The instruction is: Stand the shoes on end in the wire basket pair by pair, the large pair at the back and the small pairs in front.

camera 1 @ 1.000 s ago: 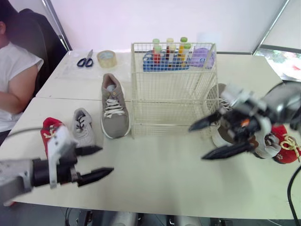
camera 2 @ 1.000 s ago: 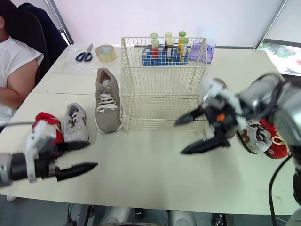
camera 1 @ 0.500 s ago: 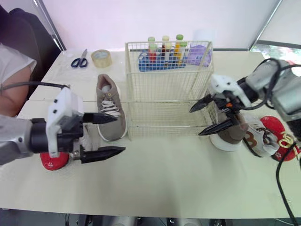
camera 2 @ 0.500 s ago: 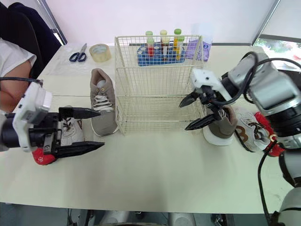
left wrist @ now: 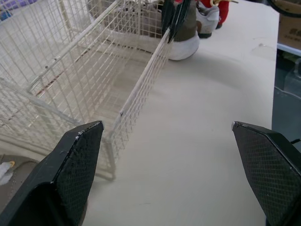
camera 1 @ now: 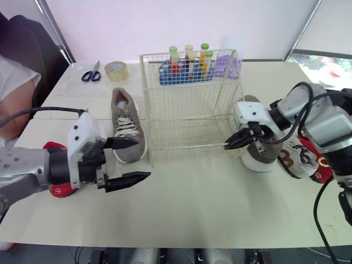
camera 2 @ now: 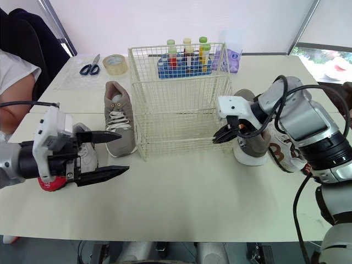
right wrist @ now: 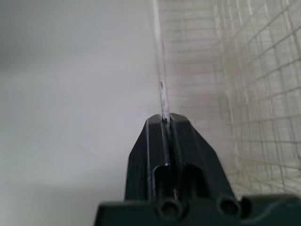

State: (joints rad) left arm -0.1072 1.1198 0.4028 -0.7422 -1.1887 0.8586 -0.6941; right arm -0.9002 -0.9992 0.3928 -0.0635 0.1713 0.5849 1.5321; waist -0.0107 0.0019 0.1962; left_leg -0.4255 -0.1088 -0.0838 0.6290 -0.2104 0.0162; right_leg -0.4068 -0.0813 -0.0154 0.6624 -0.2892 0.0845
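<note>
1. Whereas its fingers stood apart half a second ago, the right gripper is now clamped on the wire basket wall, at the basket's 4 o'clock corner.
2. Left gripper: fingers still apart, at the basket's 8 o'clock.
3. Large grey shoes, outside the basket: first shoe at 9 o'clock, second shoe at 3 o'clock.

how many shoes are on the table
6. Left of the wire basket: large grey shoe, small grey shoe, left red shoe. Right of it: large brown shoe, small white shoe, right red shoe, partly hidden.
</note>
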